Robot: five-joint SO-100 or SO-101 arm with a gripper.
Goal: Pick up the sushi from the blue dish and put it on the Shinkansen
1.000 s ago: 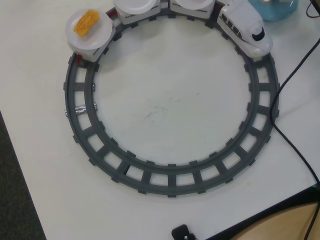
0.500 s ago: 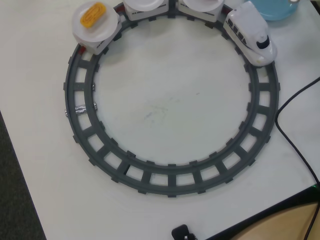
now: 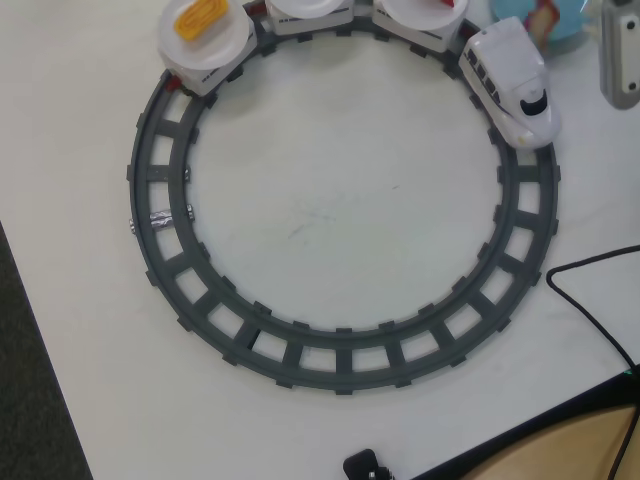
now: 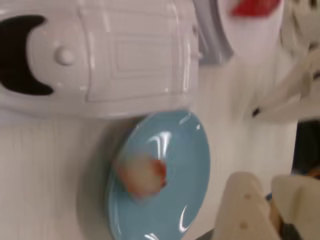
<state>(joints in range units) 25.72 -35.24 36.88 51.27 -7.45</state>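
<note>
The sushi, a pale pinkish piece, lies on the blue dish; in the overhead view the sushi and the blue dish are cut by the top edge. The Shinkansen stands on the track right next to the dish, and its white nose fills the top of the wrist view. My gripper hovers beside the dish, its beige fingers close together with nothing between them. In the overhead view only a grey part of the arm shows.
The grey ring track fills the table. The carriages carry white plates: one holds a yellow-orange piece, another white plate holds a red piece. A black cable runs along the right side.
The train has rolled along the track toward the right. My arm has come into the overhead view at the top right, and the black cable has shifted lower.
</note>
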